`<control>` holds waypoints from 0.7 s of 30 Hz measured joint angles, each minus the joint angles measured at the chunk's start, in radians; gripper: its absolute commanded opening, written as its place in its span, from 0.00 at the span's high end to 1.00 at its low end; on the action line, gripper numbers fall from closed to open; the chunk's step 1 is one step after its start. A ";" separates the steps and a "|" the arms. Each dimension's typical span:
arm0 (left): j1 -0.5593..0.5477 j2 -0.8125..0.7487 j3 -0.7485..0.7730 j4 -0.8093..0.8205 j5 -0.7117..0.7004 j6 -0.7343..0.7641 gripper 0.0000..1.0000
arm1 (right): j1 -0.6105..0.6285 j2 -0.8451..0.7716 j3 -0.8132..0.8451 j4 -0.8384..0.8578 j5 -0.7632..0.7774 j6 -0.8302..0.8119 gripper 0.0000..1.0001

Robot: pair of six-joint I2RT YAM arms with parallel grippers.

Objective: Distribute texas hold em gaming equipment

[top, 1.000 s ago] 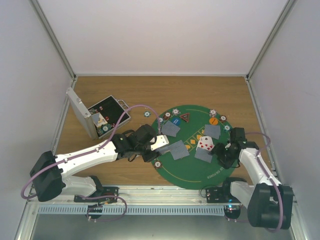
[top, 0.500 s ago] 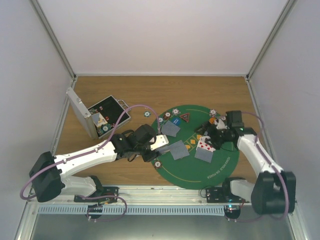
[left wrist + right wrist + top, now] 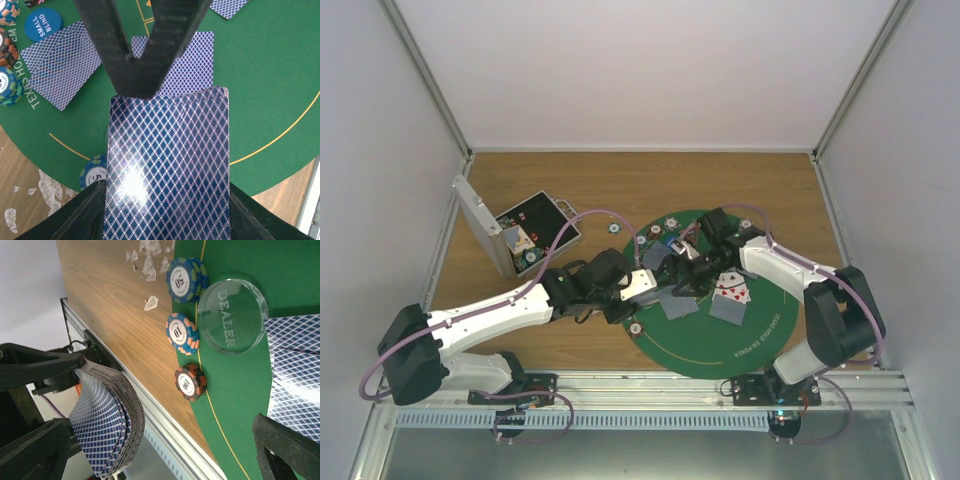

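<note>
**Taking One Card off a Slick Deck**

My left pincer (image 3: 638, 283) is partly closed on the deck (image 3: 167, 165), holding it face-down by its long sides just over the near-left part of the green mat (image 3: 720, 345). My right pincer (image 3: 692, 268) is spread as wide as it goes and sits right at the deck's far end, gripping nothing.

I judge these cards to be light, thin and glossy (there is a bright glare on the top back), so they should slide on each other easily. From the right wrist the stack (image 3: 107, 430) looks bowed and slightly fanned, which suggests it bends readily. I'd pinch only the top card at its free short edge and draw it off flat.

Several cards already lie on the felt, such as one face-down (image 3: 55, 70) beside the small blind token (image 3: 48, 24). The chips (image 3: 181, 332) look stiff; I'd grip them across the rim.
</note>
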 measured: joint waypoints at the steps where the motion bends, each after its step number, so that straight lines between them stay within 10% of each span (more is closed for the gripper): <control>1: 0.000 0.000 0.000 0.000 0.000 0.000 0.43 | 0.008 0.006 0.003 -0.003 -0.005 -0.007 0.00; 21: 0.000 -0.002 -0.002 0.000 0.000 0.000 0.44 | 0.064 0.081 0.033 -0.053 0.016 -0.041 0.34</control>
